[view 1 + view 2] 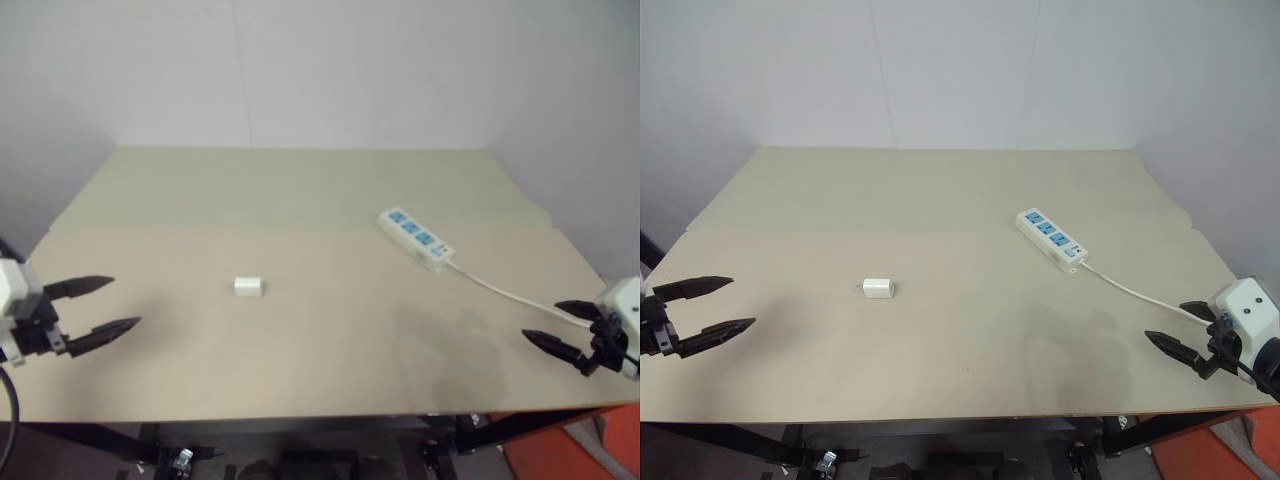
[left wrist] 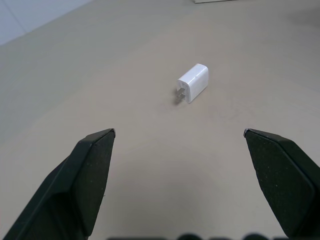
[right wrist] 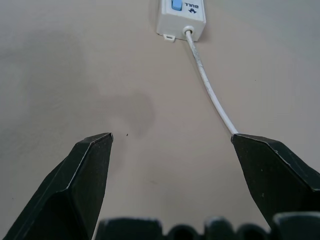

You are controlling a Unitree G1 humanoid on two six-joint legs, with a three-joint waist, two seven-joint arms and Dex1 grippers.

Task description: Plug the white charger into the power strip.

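The white charger (image 1: 248, 287) lies on its side near the middle of the beige table (image 1: 300, 200), its metal prongs visible in the left wrist view (image 2: 193, 82). The power strip (image 1: 415, 237) lies flat at the right rear, three blue socket faces up, its thin white cord (image 1: 505, 290) trailing toward the right edge. My left gripper (image 1: 115, 305) hovers open at the table's left edge, well left of the charger. My right gripper (image 1: 550, 325) hangs open at the right front, close to the cord; the strip's cord end (image 3: 181, 17) lies ahead of it.
A pale wall rises behind the table. The table's front edge runs just below both grippers. An orange object (image 1: 570, 450) sits on the floor at the lower right, beside the dark table frame.
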